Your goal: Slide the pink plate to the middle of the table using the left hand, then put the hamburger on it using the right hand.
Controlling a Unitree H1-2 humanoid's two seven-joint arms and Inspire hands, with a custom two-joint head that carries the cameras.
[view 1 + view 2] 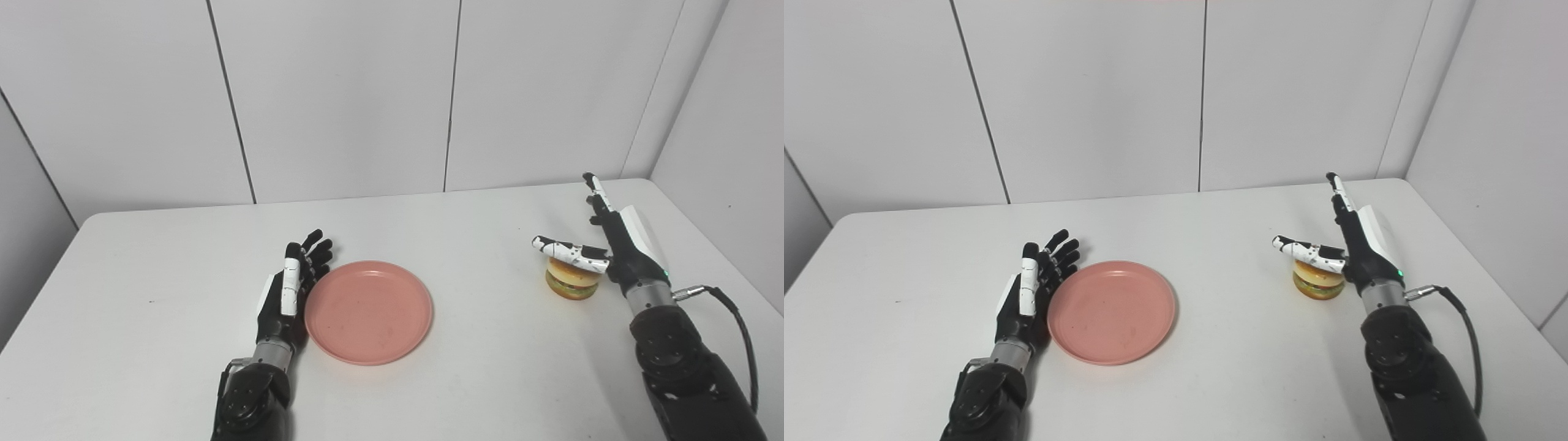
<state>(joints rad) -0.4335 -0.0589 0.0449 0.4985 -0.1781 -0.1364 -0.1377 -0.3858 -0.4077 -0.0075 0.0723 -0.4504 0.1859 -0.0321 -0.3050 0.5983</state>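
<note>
The pink plate (369, 311) lies flat on the white table (153, 257), a little left of the middle. My left hand (293, 288) is open, its fingers stretched forward, and rests against the plate's left rim. The hamburger (572, 282) stands on the table at the right. My right hand (612, 245) is open beside it on its right, fingers pointing up and away, with the thumb stretched across the top of the bun. The burger is not lifted.
The table's far edge meets white wall panels (343, 98). A side wall (729, 141) stands close on the right. A black cable (735, 324) loops from my right wrist.
</note>
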